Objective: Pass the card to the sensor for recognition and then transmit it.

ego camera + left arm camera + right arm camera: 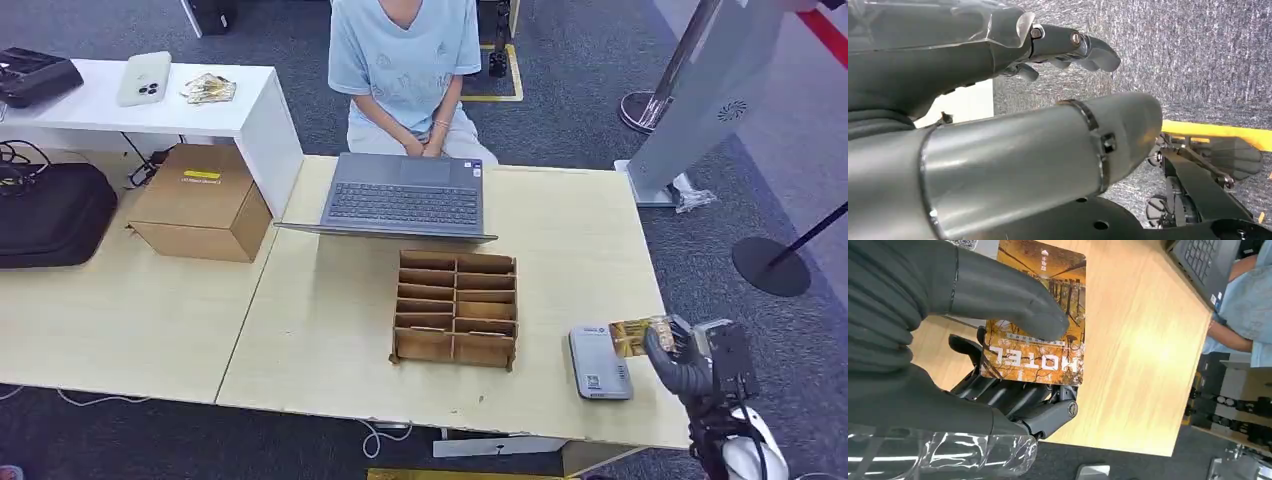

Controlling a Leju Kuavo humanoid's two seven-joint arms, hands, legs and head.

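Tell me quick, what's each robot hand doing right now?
Left hand: holds nothing, fingers stretched out over the carpet.
Right hand: holds the card under its thumb, beside the sensor.

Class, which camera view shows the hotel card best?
The right wrist view: the card is close, its print readable, held by the right hand. The head view shows it small beside the sensor.

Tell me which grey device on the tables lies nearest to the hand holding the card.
The small grey card reader near the table's right front corner, right beside the right hand and its card. The laptop and the phone lie much farther away.
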